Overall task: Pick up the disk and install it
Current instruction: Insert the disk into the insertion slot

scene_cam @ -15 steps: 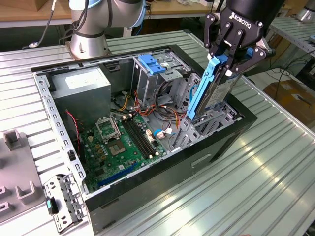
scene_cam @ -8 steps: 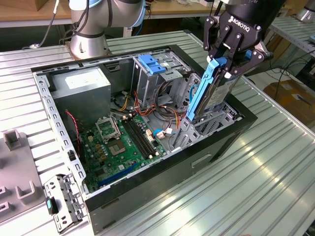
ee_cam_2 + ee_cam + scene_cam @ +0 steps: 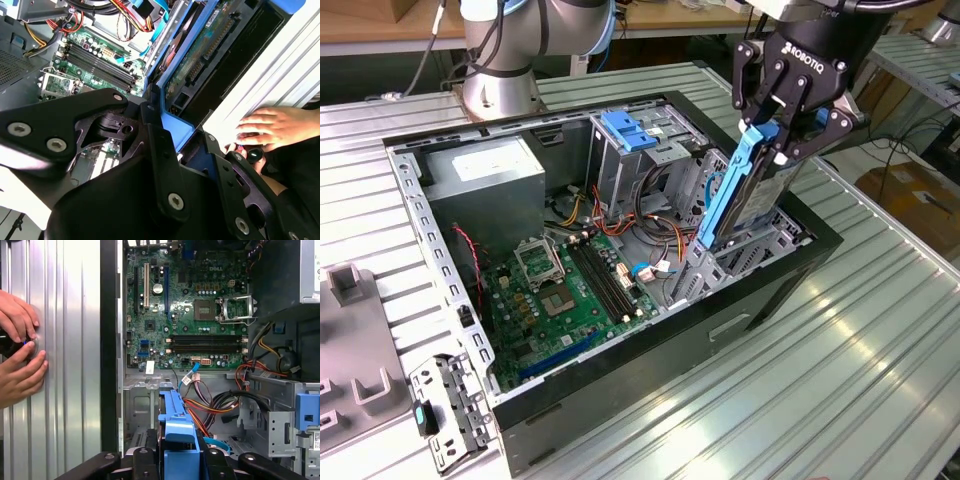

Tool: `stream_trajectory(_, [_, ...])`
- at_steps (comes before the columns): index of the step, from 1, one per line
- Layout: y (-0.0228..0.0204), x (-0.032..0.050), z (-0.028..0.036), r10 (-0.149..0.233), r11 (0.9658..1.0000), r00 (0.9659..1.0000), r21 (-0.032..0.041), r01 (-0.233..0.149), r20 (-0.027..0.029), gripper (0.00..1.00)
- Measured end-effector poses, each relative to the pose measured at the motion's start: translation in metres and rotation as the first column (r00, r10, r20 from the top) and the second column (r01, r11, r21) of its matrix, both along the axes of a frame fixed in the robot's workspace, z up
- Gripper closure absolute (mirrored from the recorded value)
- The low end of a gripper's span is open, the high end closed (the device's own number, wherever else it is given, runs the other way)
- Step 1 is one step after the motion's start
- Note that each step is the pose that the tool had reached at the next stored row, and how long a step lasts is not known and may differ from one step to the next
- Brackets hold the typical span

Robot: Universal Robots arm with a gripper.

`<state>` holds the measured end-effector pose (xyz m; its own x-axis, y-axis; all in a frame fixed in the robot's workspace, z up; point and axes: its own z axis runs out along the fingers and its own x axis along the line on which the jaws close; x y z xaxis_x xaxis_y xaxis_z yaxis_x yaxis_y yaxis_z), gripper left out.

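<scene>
Gripper: clenched on the upper end of the disk
Disk: on edge, steeply tilted, blue rail toward the exterior view's left; lower end at the drive bay
Computer case: open, lying on the ribbed worktop, motherboard exposed
Person's hand: resting on the worktop beside the case

White block lettering runs across the black body of the pincer, at about one o'clock in the exterior view. A white sticker with fine print, too small to make out, lies on the grey metal box, at ten o'clock from the motherboard. In the first wrist view the motherboard bears a small white logo towards its one o'clock corner.
</scene>
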<state>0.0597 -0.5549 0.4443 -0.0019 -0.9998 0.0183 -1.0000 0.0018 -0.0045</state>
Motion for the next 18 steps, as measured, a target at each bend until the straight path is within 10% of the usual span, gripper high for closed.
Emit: stream_trajectory(18, [-0.0006, 0.0000, -0.0052, 0.000, 1.0000, 1.0000, 0.0004, 0.000, 0.0000, 0.63])
